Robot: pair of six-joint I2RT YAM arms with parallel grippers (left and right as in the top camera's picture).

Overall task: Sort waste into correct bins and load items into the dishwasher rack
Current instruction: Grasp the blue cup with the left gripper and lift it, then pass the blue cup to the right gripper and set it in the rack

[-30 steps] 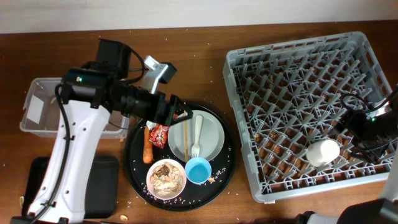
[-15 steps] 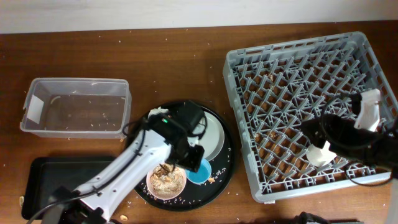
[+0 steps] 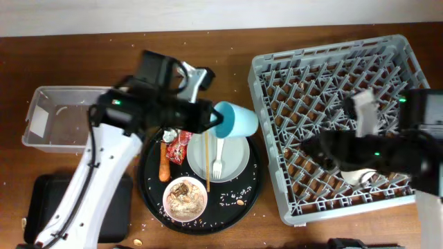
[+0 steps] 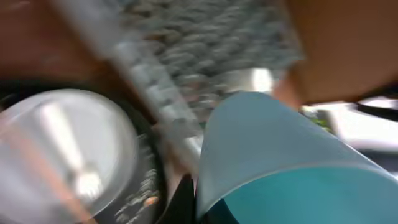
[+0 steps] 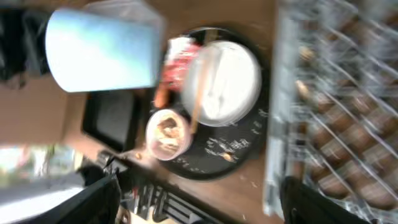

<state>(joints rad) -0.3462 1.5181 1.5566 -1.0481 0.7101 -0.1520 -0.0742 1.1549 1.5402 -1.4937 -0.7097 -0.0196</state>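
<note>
My left gripper [image 3: 216, 122] is shut on the rim of the small blue cup [image 3: 237, 120], which hangs tipped on its side above the back of the round black tray [image 3: 252, 187]; the cup [image 4: 280, 155] fills the lower right of the left wrist view. On the round tray lie the pale plate [image 3: 232, 158] with the white fork [image 3: 219, 153] and chopstick [image 3: 206, 162], the red wrapper [image 3: 178, 145], the carrot stick [image 3: 164, 164] and a bowl of scraps [image 3: 185, 197]. My right gripper [image 5: 200, 183] stands open and empty over the grey rack [image 3: 332, 76]. The cream cup [image 3: 361, 177] in the rack is partly hidden by the right arm.
The clear tub [image 3: 48, 114] stands at the left, with the shallow black tray [image 3: 118, 207] in front of it. The left arm reaches across both. White crumbs are scattered over the wooden table and the round tray.
The left gripper closed on the blue cup and lifted it off the round tray, toward the back and right. The right arm swung left across the rack.
</note>
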